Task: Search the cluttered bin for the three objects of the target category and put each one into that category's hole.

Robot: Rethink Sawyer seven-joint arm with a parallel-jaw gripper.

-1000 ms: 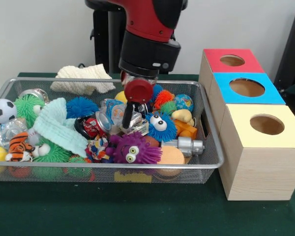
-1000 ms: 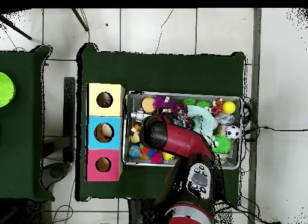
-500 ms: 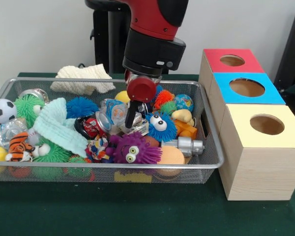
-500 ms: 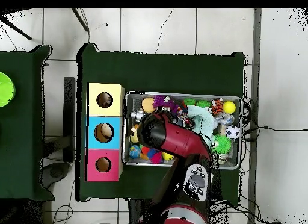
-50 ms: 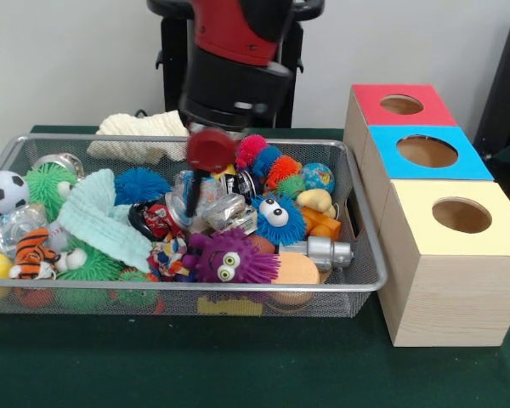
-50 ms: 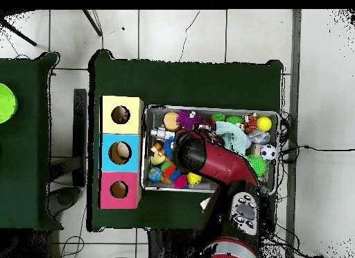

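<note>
Nearest me on the desk, the wire bin sits crammed with toys; beside it stand the yellow box, blue box and red box. My gripper hangs over the crumpled cans; I cannot tell how wide my jaws stand. I've swung right since a second ago.

One wire bin holds mixed toys. Beside it stand three boxes, one hole each: red, blue and yellow. One soccer ball shows.
</note>
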